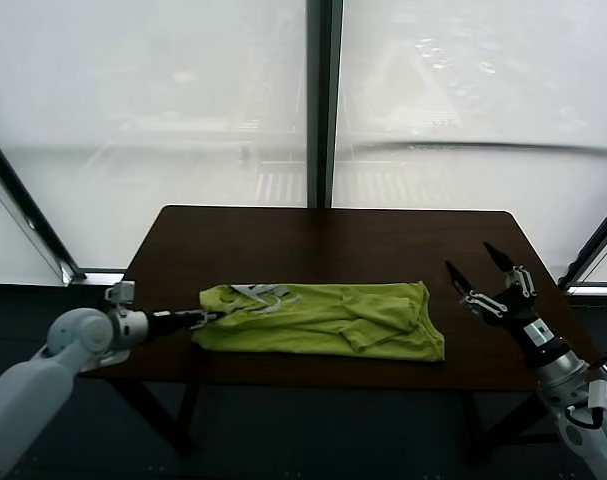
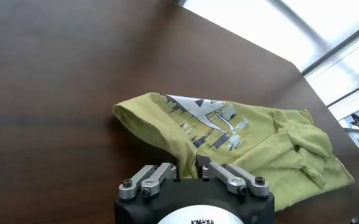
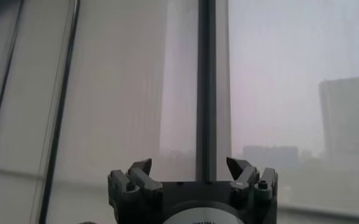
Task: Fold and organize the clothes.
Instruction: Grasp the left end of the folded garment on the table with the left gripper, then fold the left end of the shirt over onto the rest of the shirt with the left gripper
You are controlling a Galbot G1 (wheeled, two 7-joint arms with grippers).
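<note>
Jaws on the left gripper (image 1: 201, 319) closing at the near-left edge of the T-shirt (image 1: 323, 320); wrist view shows both fingers still apart with green cloth just beyond them. Right gripper (image 1: 478, 279) spread wide, holding nothing, tips pointing up over the right end of the table (image 1: 323, 235), just off the shirt's right edge.

Shirt lies partly folded on the front half of the table, a long flat band. Long axis runs left to right across the table, parallel to the front edge. White print (image 1: 263, 296) faces up at the left end, close to the left jaws. A creased flap sits at the right end.

Key relation: cloth stretches away from the left jaws toward the robot's right, so the whole band lies between the two grippers. Left arm is at it; right arm is near its far end but apart from it.

Judgement: grip looks about to be set on one end, fold not yet made. Likely next move is to finish closing the left jaws on the shirt's left end. Risk: a thin pinch may catch only the top layer and drag the band askew.
</note>
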